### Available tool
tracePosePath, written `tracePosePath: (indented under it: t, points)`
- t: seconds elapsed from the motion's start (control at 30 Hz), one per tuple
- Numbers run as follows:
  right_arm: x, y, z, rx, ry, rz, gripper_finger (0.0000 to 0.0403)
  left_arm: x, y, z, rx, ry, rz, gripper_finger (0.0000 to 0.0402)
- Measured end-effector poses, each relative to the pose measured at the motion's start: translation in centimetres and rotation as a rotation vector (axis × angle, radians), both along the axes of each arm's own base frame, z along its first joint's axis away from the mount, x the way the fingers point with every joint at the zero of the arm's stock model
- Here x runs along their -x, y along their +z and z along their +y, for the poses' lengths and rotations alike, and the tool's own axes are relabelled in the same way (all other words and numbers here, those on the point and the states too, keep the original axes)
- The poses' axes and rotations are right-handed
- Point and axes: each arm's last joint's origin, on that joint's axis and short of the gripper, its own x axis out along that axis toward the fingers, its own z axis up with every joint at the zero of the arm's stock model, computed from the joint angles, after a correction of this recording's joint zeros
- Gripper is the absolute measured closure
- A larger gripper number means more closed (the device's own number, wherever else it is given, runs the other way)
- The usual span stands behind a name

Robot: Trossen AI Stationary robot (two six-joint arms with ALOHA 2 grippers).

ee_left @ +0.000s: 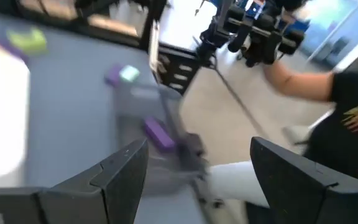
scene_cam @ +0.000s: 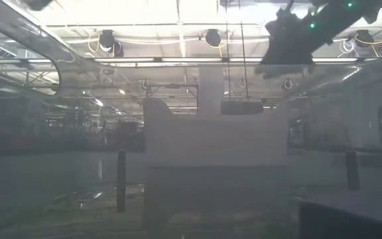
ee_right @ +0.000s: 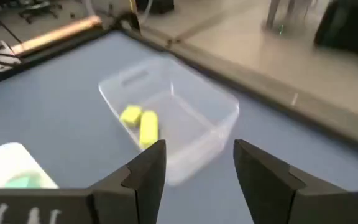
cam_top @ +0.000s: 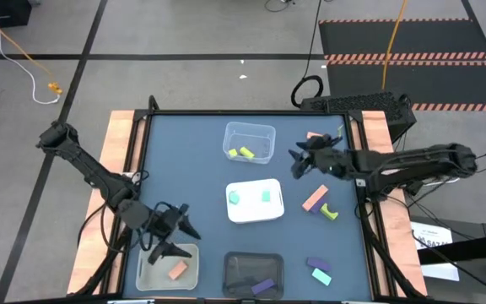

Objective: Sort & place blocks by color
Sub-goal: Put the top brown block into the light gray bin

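Note:
My left gripper (cam_top: 174, 239) (ee_left: 197, 152) is open and empty, high above the far edge of the pale tray (cam_top: 148, 272), which holds a salmon block (cam_top: 177, 270). My right gripper (cam_top: 296, 164) (ee_right: 197, 155) hangs open and empty right of the clear tray (cam_top: 249, 142) (ee_right: 194, 134), where two yellow-green blocks (ee_right: 140, 123) lie. The white tray (cam_top: 254, 213) holds teal blocks (cam_top: 235, 197), and the black tray (cam_top: 241, 263) a purple block (cam_top: 262, 286) (ee_left: 159, 134). Loose on the table lie a salmon bar (cam_top: 315, 198), a yellow-green block (cam_top: 329, 211), a purple block (cam_top: 317, 264), a teal block (cam_top: 321, 276) and a salmon block (cam_top: 315, 135).
The trays stand down the table's middle and at its near left corner. Wooden rails (cam_top: 116, 160) run along the left and right table edges. A person in a black shirt (ee_left: 347, 118) shows beyond the table in the left wrist view. The low view is hazy and shows only the right arm (scene_cam: 290, 33) overhead.

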Motion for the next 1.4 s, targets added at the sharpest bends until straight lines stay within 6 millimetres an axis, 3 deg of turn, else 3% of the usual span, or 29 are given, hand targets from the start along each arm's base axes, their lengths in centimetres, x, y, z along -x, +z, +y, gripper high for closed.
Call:
tracePosePath:
  t: [0.3,0.5,0.7,0.83,1.0,1.4]
  points:
    - [2.5,-1.3,-2.6,-0.24,-0.079,0.131,0.0216,-1.7,0.1,2.7,-0.22,0.184,-0.102,0.0119]
    - [3.0,-2.1,-4.6,-0.213,-0.107,0.254,0.0167,-2.5,0.1,4.2,-0.18,0.305,-0.08,0.0119]
    - [4.1,-3.3,-7.8,-0.277,-0.219,0.341,0.0127,-2.8,0.1,4.9,-0.175,0.336,-0.077,0.0119]
    - [4.9,-4.1,-10.1,-0.367,-0.202,0.339,0.0126,-3.1,0.3,5.5,-0.162,0.371,-0.085,0.0119]
    - [5.4,-5.0,-12.4,-0.336,-0.189,0.4,0.0132,-3.4,0.3,6.2,-0.16,0.402,-0.088,0.0119]
    - [5.8,-8.3,-15.3,-0.376,-0.106,0.524,0.0133,-3.7,0.3,7.1,-0.164,0.441,-0.085,0.0119]
